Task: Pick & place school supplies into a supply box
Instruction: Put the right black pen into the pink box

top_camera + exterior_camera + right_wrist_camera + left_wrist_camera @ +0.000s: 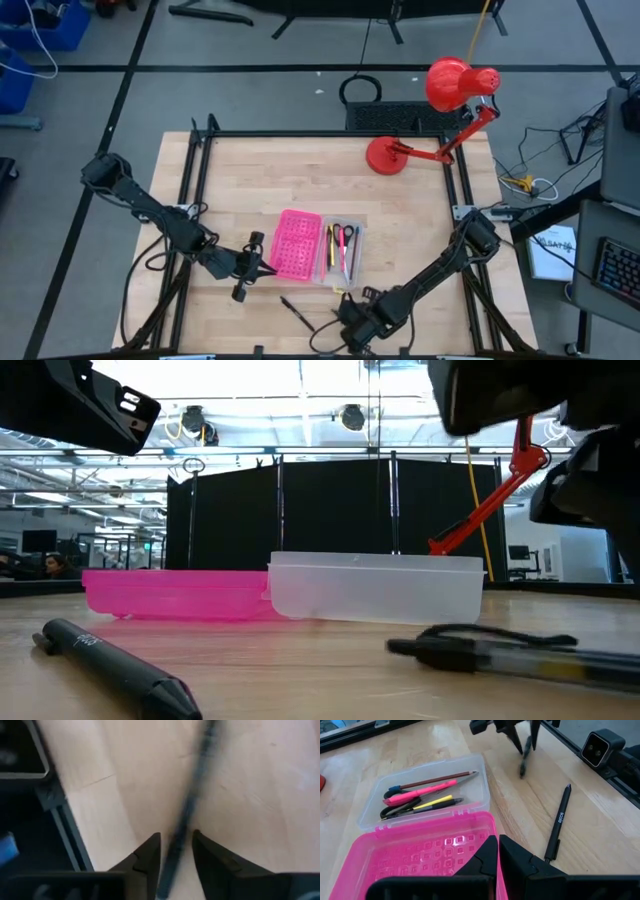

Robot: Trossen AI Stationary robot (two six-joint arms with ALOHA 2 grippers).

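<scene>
Supply box: a clear plastic case [342, 254] is lying open on the wooden table [260, 180], with its pink perforated lid [296, 245] lying flat and joined along the side toward the left arm.
Inside the box: a brown pencil [437, 780], a pink pen [420, 794], a yellow pen [436, 802] and black-handled scissors [395, 810] are lying side by side in the clear half.
Left gripper: the left gripper [262, 262] is hovering just beside the pink lid's outer edge; its fingers [482, 862] are pressing together with nothing between them.
Black pen near the left gripper: a black pen [298, 312] is lying flat on the table, apart from the box on the side of the table's near edge, touching neither gripper.
Right gripper: the right gripper [350, 322] is hanging over the table near the box's corner closest to the table's near edge, well outside the box.
Right fingers: the right fingers [150, 852] are standing slightly parted around a dark pen [192, 800]; whether they are gripping it or letting it go I cannot tell.
Dark pen: it is running lengthwise through the gap between the right fingers and reaching out beyond their tips over bare wood, outside the box.
Red desk lamp: a red desk lamp [440, 110] is standing at the far edge of the table, well apart from the box.
</scene>
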